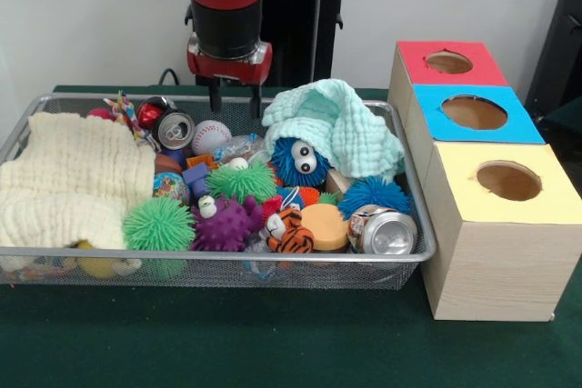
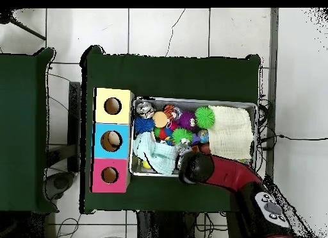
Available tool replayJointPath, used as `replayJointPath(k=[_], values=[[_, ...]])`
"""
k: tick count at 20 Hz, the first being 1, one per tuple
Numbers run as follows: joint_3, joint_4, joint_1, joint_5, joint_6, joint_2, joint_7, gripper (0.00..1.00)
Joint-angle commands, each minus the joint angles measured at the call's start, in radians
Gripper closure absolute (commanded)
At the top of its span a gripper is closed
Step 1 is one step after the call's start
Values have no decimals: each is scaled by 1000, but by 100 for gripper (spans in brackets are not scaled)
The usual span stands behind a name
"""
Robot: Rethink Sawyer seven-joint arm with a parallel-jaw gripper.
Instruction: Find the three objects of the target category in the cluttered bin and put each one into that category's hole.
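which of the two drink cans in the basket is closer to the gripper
The silver drink can with the red side at the far left of the silver wire-mesh basket, just beside the gripper. The other silver can lies at the near right corner, by the yellow-topped box.

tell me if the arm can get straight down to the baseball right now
Probably yes. The baseball lies uncovered at the far side of the bin, and the gripper hangs just above and beside it with jaws apart. The soda can close beside it may crowd one jaw.
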Motion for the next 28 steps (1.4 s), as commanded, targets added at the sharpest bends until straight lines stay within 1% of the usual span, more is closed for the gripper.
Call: replayJointPath(k=[1, 4, 6, 11, 19, 23, 28], values=[[98, -198, -6, 2, 160, 72, -38, 0], [101, -230, -3, 8, 179, 85, -29, 0], [106, -236, -3, 7, 191, 84, -31, 0], [111, -225, -7, 4, 177, 82, -19, 0], [116, -182, -14, -12, 108, 84, -1, 0], [114, -161, -14, -19, 46, 104, 23, 0], [116, -149, -16, -30, -7, 118, 30, 0]])
